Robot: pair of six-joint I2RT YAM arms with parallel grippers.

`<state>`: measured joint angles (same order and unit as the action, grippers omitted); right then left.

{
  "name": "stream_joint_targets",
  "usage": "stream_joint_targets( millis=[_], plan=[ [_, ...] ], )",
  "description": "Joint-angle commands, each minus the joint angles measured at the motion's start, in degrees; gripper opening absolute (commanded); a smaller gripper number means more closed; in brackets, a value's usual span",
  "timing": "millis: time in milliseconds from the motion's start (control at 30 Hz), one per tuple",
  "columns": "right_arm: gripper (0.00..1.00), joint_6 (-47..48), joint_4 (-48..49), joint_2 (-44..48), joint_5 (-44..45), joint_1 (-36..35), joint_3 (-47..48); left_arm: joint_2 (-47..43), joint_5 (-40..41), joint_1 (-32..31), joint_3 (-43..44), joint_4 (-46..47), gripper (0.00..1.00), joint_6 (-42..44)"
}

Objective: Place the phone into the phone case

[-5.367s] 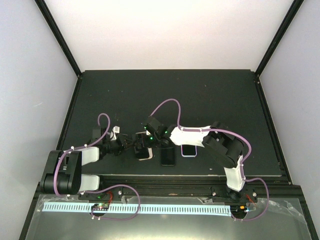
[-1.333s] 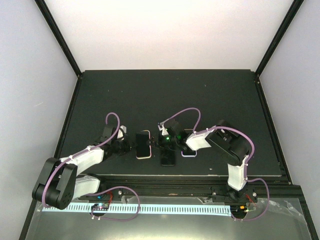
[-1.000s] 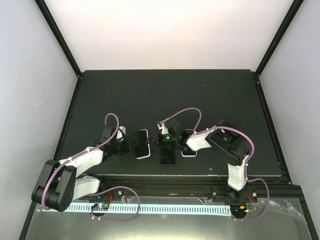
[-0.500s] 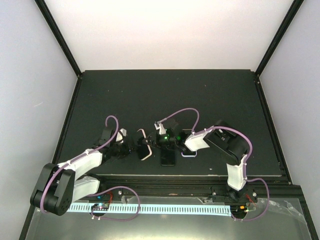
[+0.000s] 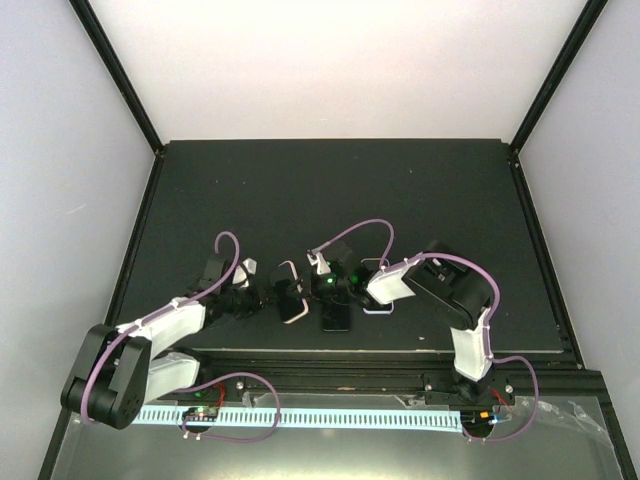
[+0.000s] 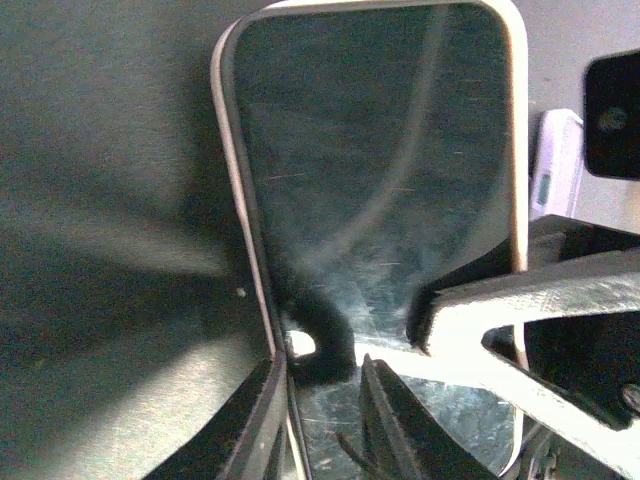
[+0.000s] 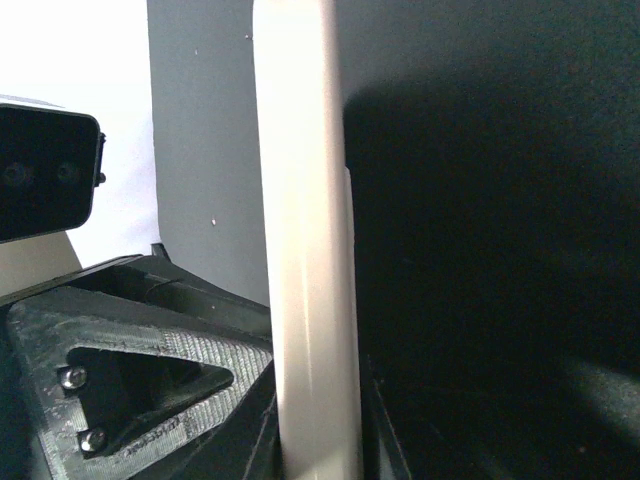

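The phone [image 5: 290, 293], dark glass with a cream rim that looks like the phone case, hangs tilted between both grippers just above the table. My right gripper [image 5: 308, 288] is shut on its right long edge. In the right wrist view that cream edge [image 7: 305, 250] stands edge-on between the jaws of my right gripper [image 7: 315, 430]. My left gripper [image 5: 268, 298] is at the phone's left side. In the left wrist view its jaws [image 6: 322, 370] straddle the rim of the phone [image 6: 380, 180]. They are slightly apart, and glass shows in the gap.
A second dark phone [image 5: 336, 315] lies flat near the table's front edge, just right of the held one. A lavender-rimmed slab [image 5: 375, 310] lies beside it, mostly under the right arm. The table's front edge [image 5: 350, 350] is close behind both grippers.
The phone lay flat a second ago; it now hangs tilted between the grippers. The right jaws have closed on its edge, and the left jaws have widened a little.
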<state>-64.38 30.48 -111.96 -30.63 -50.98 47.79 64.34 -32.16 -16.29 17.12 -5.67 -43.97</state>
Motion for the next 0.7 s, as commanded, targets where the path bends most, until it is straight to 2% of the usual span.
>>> stream_joint_targets(
  millis=[0, 33, 167, 267, 433, 667],
  plan=[
    [0.18, 0.00, 4.13, 5.19, -2.60, -0.52, -1.76, -5.88, -5.43, 2.69, 2.70, -3.27, 0.27, 1.61],
    [0.18, -0.41, 5.05, 5.83, -3.26, -0.42, -2.27, -7.22, -6.29, 4.12, 3.17, -4.56, 0.30, 2.01],
    [0.18, -2.17, 8.73, 8.63, -5.55, -0.20, -4.10, -12.63, -9.98, 8.68, 5.11, -9.27, 0.55, 3.06],
    [0.18, -3.51, 10.95, 11.01, -6.62, -0.09, -5.48, -15.51, -12.34, 10.42, 7.22, -11.47, 0.68, 3.53],
    [0.17, -7.16, 14.66, 14.40, -10.85, 0.30, -5.95, -19.09, -18.11, 11.65, 7.88, -10.18, 0.76, 0.48],
    [0.16, -11.48, 18.27, 18.94, -12.01, 0.63, -5.37, -25.20, -21.37, 11.64, 6.74, -5.54, 0.83, -5.89]
  ],
)
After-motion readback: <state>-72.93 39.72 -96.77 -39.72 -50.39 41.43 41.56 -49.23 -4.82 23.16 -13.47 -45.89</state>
